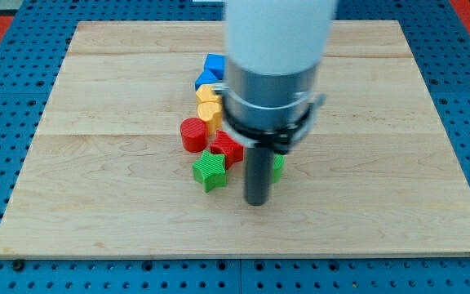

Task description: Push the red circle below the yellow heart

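Tip: my tip (256, 201) on the wooden table (96, 212), toward its bottom edge, right of the green star block (209, 170).
Red circle block (192, 135): touching the yellow heart block (210, 111), at its lower left.
Claw: none seen; state cannot be told.

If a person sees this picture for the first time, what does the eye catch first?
First, the big arm at the view's top centre, ending in my tip just right of the green star. Next, the block cluster on the wooden board, with the red circle at its left, beside the yellow heart.

The pale wooden board (96, 163) looked smooth and matt, the ridged red plastic circle block (192, 135) faintly layered.
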### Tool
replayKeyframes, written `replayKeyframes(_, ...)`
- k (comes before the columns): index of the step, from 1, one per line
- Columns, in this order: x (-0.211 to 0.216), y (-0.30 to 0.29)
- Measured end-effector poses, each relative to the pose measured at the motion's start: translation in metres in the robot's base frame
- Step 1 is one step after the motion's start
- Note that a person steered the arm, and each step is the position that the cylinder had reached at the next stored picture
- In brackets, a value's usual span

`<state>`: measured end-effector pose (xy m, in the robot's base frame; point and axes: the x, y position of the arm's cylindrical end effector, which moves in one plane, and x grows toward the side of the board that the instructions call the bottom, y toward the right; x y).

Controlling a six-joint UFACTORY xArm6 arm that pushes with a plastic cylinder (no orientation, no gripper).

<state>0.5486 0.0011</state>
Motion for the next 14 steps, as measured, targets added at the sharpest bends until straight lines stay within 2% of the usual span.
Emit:
replayKeyframes(3, -0.001, -0.142)
replayKeyframes(4, -0.06, -0.145)
replayKeyframes(5, -0.062, -0.145)
replayKeyframes(6, -0.103, -0.124)
replayKeyframes(14, -0.098, -0.092)
